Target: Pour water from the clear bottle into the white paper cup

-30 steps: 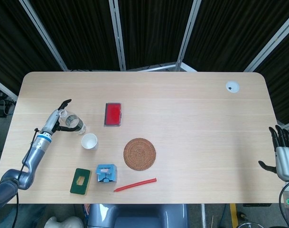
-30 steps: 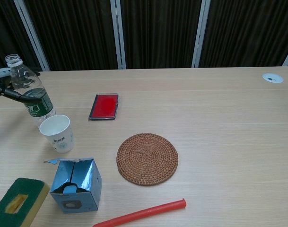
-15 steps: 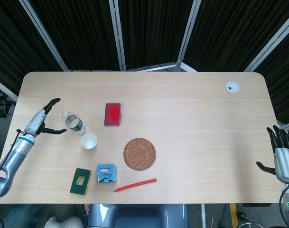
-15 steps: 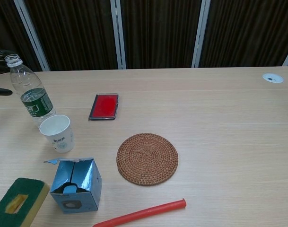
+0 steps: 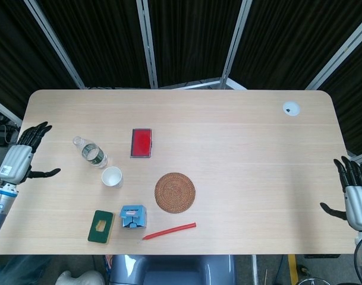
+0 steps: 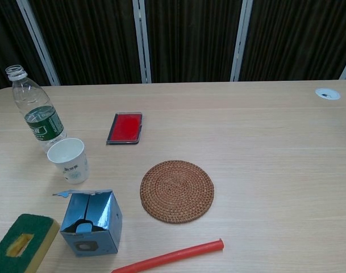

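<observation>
The clear bottle (image 5: 91, 153) (image 6: 36, 111) with a green label stands upright and uncapped near the table's left side. Just in front of it stands the white paper cup (image 5: 112, 177) (image 6: 69, 160), upright, mouth up. My left hand (image 5: 20, 160) hovers off the table's left edge, fingers spread, holding nothing, well apart from the bottle. My right hand (image 5: 354, 193) hangs open past the table's right edge, far from both objects. Neither hand shows in the chest view.
A red flat case (image 5: 141, 142) lies right of the bottle. A woven round coaster (image 5: 175, 192) sits mid-table. A blue carton (image 5: 133, 217), a green sponge (image 5: 101, 226) and a red stick (image 5: 169, 230) lie near the front edge. A white grommet (image 5: 291, 108) is at the far right.
My left hand has let go of the bottle and drawn back leftward off the table's edge. The bottle stays standing upright. The right hand has barely moved.
</observation>
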Motion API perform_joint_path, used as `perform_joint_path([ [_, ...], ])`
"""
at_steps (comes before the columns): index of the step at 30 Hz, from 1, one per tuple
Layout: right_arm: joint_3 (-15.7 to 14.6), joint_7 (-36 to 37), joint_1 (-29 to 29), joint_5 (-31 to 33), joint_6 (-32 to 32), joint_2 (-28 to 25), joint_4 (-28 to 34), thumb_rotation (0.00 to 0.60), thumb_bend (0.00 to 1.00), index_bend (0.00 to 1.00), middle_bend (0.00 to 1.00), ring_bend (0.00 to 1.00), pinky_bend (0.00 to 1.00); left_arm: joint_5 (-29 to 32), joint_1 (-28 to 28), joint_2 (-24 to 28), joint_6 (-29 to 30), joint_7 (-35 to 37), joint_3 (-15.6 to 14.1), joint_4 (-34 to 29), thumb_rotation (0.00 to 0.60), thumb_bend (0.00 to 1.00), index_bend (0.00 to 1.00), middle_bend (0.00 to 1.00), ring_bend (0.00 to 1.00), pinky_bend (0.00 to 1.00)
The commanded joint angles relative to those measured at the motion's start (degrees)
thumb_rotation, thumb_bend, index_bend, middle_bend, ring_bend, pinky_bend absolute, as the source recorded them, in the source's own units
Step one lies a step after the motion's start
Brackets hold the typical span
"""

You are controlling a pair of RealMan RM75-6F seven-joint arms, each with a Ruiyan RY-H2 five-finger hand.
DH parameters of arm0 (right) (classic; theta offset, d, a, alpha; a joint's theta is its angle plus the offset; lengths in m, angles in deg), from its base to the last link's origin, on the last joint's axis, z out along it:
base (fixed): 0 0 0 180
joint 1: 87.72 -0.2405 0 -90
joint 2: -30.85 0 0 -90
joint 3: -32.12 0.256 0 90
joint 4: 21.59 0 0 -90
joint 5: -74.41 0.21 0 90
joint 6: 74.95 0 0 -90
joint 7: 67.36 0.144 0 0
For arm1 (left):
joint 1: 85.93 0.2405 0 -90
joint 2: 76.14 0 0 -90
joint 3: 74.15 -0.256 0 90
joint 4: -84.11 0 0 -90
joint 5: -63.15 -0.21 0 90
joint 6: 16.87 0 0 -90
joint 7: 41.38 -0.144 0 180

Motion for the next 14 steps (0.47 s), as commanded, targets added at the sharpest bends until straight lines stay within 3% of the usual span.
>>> perform_joint_path([
  [1,-0.1,0.8,0.1,-0.6,-0.3,-0.4,0.1,0.6,0.0,0.0,0.0,0.0,0.0,5.9,6.8,4.3,8.7,-18.5,1.6,-15.7,0.6,0.09,0.0,0.0,0.0,0.0],
  [6,-0.2,2.0,0.2,-1.5,-0.7,-0.8,0.1,0.6,0.0,0.0,0.0,0.0,0.0,8.8,9.8,5.4,11.7,-26.9,1.4,-23.5,0.6,0.09,0.0,0.0,0.0,0.0],
  [14,-0.3,1.8,0.2,-1.6,-0.7,-0.8,0.1,0.6,0.0,0.0,0.0,0.0,0.0,11.0,11.1,5.8,11.2,-29.0,2.2,-23.8,0.6,0.09,0.0,0.0,0.0,0.0],
])
